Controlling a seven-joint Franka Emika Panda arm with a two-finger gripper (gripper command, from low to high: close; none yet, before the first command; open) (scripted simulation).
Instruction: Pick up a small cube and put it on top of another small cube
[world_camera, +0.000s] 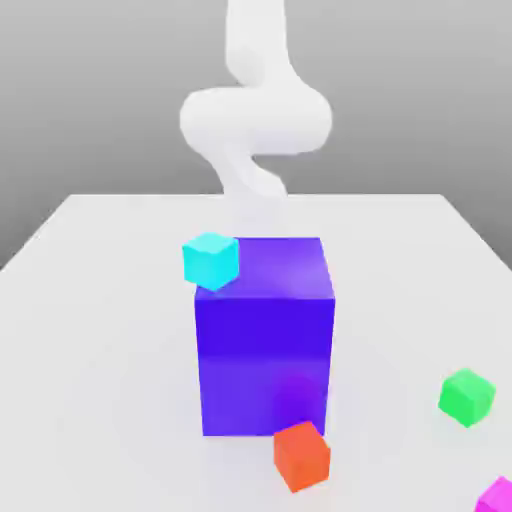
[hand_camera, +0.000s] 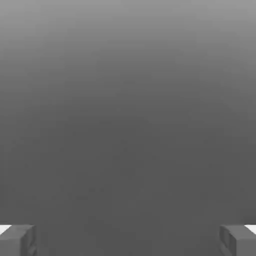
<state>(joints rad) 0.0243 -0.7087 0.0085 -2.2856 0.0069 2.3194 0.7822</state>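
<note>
Small magenta cube (world_camera: 496, 497), near counter (world_camera: 110, 330) corner, unstacked; small green cube (world_camera: 467, 397) bare on top. Tool (hand_camera: 128, 241) spread, empty. Pick, place left.

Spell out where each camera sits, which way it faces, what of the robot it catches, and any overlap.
Exterior view: off the arm, seemingly raised; looks down across the table and cubes toward the white arm beyond them.
Hand view: on the hand, looking out past the open claw, whose two fingers stand wide apart at the picture's edge; faces a plain grey expanse, can't tell what.
Shared: the robot itself, arm in one, claw in the other; the grey may be the same backdrop, can't confirm.
</note>
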